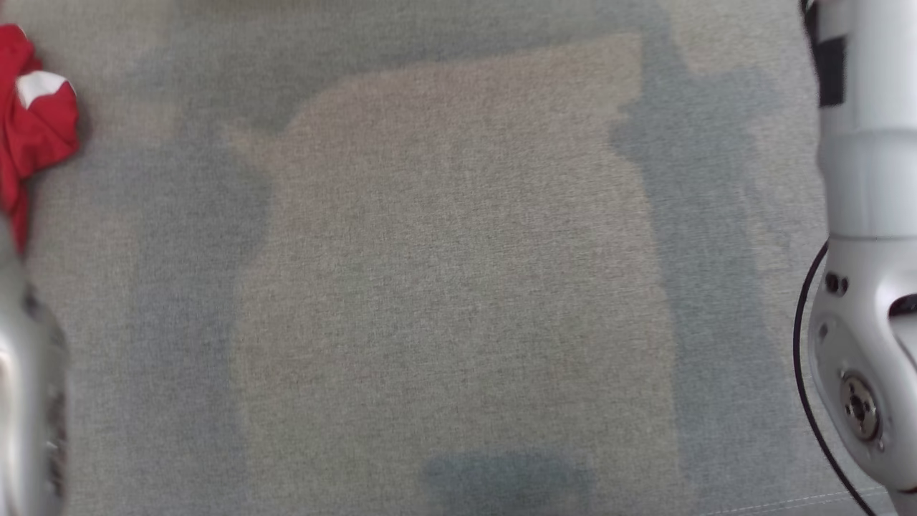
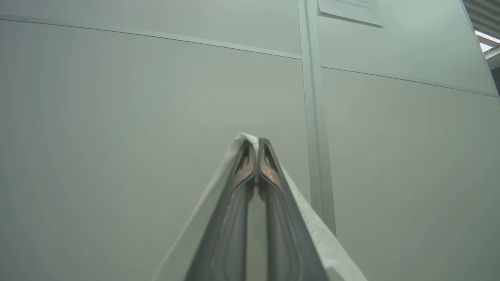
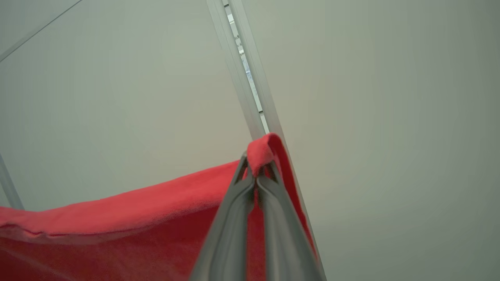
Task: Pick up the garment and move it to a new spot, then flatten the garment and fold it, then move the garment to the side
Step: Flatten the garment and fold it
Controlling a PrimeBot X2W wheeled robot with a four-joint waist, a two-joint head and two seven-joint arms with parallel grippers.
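Note:
A red garment (image 1: 36,129) with a white patch lies bunched at the far left edge of the head view. In the right wrist view my right gripper (image 3: 256,171) is shut on a folded red edge of another garment (image 3: 117,218), which stretches away to the left below it. The left wrist view has my left gripper (image 2: 256,142) shut on a white piece of fabric (image 2: 312,226) that drapes down over both fingers. Both grippers are raised and face a pale wall.
A grey woven surface (image 1: 458,287) lies below, with soft shadows across it. My pale right forearm (image 1: 867,215) rises along the right edge and a blurred left arm (image 1: 29,401) sits at the lower left. A wall post (image 2: 314,117) and a paper sheet (image 2: 347,9) stand ahead.

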